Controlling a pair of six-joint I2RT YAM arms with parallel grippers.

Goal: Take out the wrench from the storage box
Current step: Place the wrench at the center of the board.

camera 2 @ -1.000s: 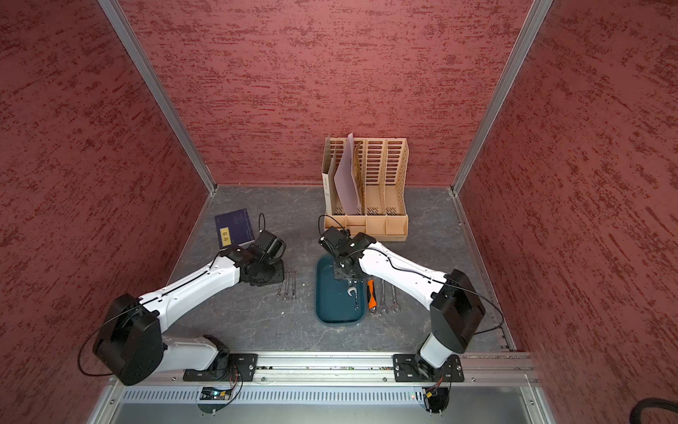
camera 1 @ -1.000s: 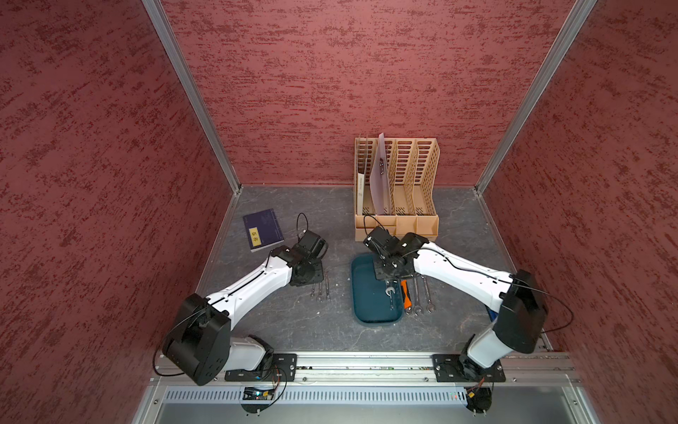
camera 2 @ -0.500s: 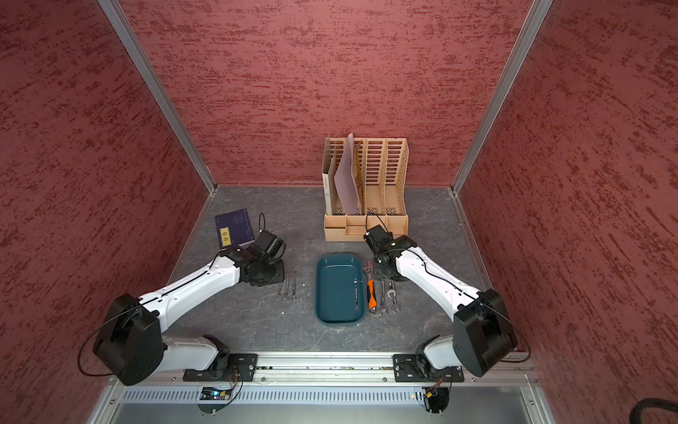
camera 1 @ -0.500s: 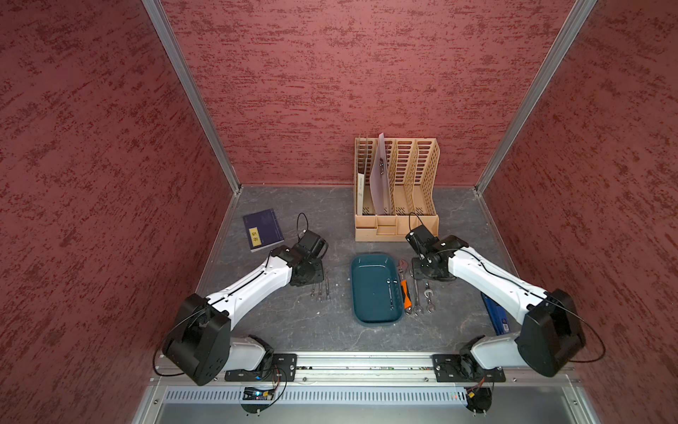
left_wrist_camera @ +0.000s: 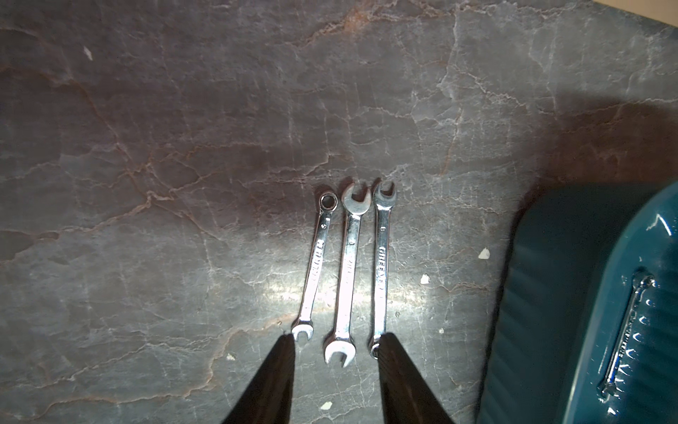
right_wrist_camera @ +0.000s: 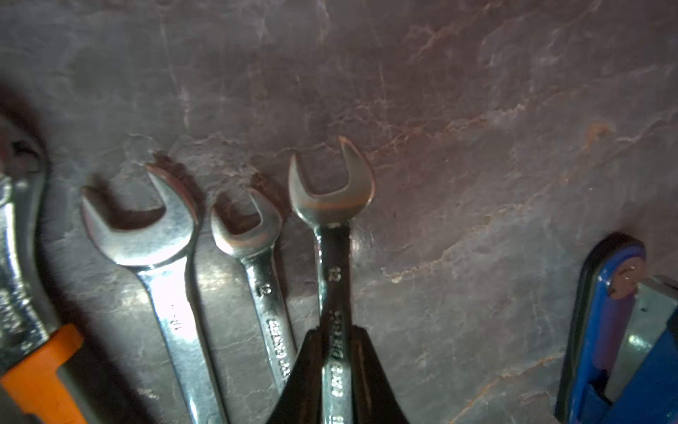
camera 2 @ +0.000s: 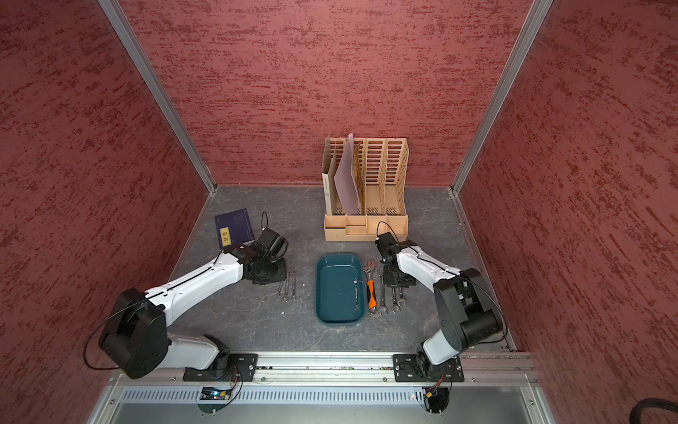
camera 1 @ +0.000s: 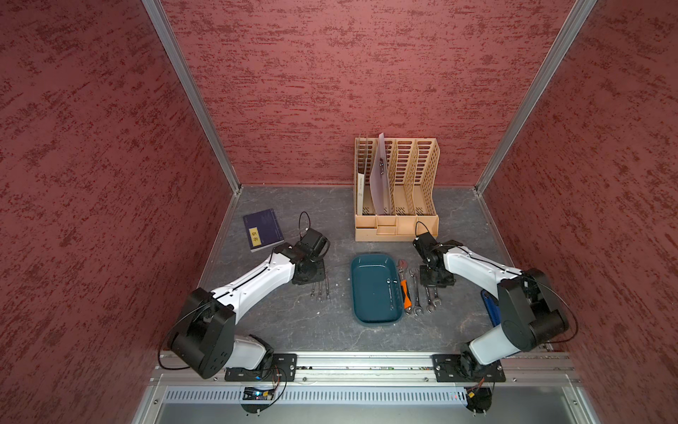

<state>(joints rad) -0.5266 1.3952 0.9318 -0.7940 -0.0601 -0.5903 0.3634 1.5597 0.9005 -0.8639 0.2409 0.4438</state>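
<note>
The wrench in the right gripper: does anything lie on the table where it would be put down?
Nothing visible does. The right gripper is shut on the wrench over bare table; a neighbouring wrench lies close beside it, and a blue tool lies well apart.

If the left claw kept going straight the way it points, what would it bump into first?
Most likely the middle wrench of three lying on the table: its end sits between the open tips of the left gripper, which points down. How far above it hangs is unclear.
</note>
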